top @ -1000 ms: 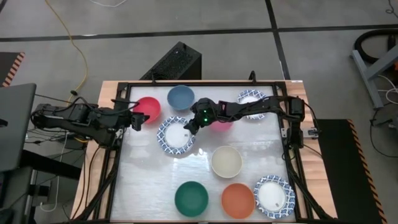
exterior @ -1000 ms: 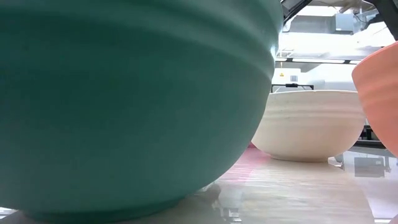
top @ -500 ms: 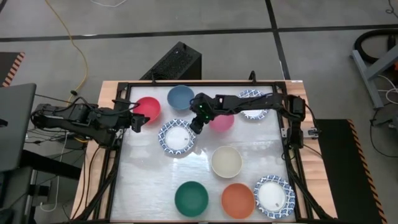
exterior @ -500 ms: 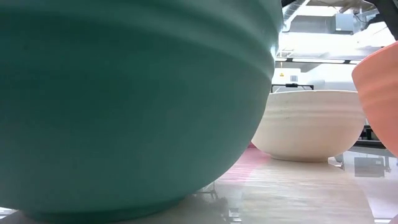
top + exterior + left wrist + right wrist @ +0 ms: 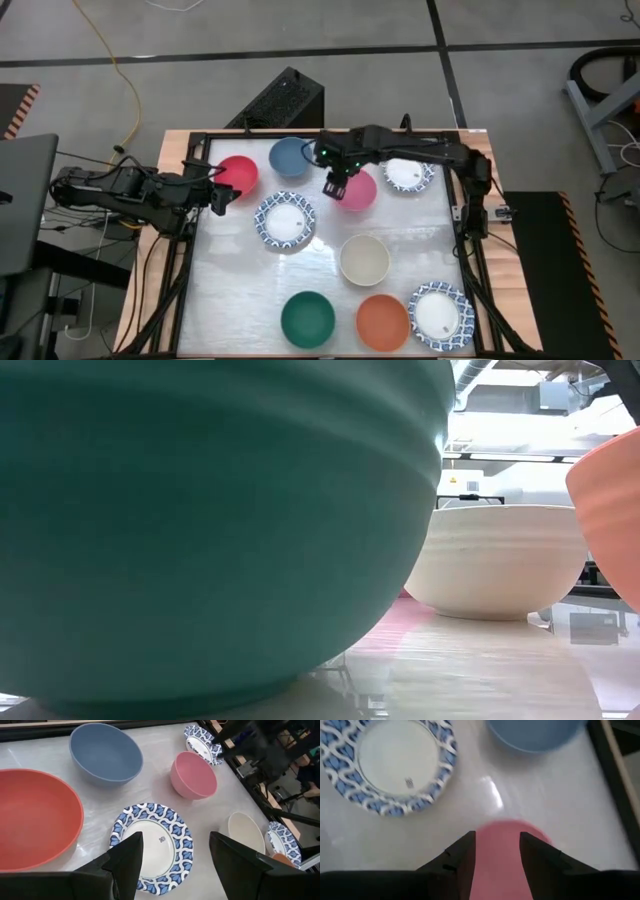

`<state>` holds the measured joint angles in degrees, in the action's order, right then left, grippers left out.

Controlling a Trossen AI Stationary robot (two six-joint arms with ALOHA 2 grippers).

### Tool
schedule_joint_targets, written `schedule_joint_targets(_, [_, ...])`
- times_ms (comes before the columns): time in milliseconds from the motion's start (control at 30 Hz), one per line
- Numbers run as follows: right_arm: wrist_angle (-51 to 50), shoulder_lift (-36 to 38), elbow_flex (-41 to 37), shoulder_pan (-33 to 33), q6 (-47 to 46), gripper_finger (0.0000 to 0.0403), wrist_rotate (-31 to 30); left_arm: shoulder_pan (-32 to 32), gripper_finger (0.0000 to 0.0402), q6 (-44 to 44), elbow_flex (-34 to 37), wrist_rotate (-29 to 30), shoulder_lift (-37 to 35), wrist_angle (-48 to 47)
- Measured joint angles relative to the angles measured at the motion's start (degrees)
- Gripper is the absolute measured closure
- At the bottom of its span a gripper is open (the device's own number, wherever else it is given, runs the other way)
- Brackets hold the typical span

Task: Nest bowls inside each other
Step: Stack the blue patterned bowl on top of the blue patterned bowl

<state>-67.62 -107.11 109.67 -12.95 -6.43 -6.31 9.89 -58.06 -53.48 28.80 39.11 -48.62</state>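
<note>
Nearest along the table's front edge: green bowl (image 5: 307, 318), orange bowl (image 5: 382, 320) and a blue-rimmed white plate (image 5: 439, 313), all separate, nothing nested yet. Farther in, cream bowl (image 5: 364, 259), then another patterned plate (image 5: 284, 219) bearing a small dark mark, unreadable. Beyond, right gripper (image 5: 335, 187) over the pink bowl (image 5: 358, 191), fingers well above its rim, not pinching it. At far left, left gripper (image 5: 218, 197) spread beside the red bowl (image 5: 238, 174), waiting.
</note>
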Motion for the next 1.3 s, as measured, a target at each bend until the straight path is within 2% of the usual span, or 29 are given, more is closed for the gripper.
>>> schedule_joint_targets(233, [-18.76,0.92,11.83,-0.39,1.13,0.0255,-6.44,0.00,0.0184,0.50,-0.01,0.21,0.00,0.00])
schedule_joint_targets(367, [-19.93,6.77,11.15,-0.39,1.10,0.0265,-6.80,0.00,0.0184,1.37,-0.01,0.33,0.00,0.02])
schedule_joint_targets(567, [-19.76,20.41,7.74,-1.18,0.21,0.0270,-7.45,0.00,0.0184,2.14,-0.01,0.37,0.31,0.07])
schedule_joint_targets(900, [-19.01,43.49,-6.76,-1.84,-8.82,0.0270,-10.39,0.00,0.0184,4.52,0.00,0.45,0.37,4.22])
schedule_joint_targets(1133, [-13.22,55.84,-25.03,-1.86,-15.61,0.0270,-10.60,0.00,0.0184,6.86,-0.01,1.27,0.39,7.85])
schedule_joint_targets(1300, [-5.62,59.81,-38.06,-1.83,-15.98,0.0268,-10.73,-0.01,0.0184,6.89,-0.01,2.42,0.70,8.75])
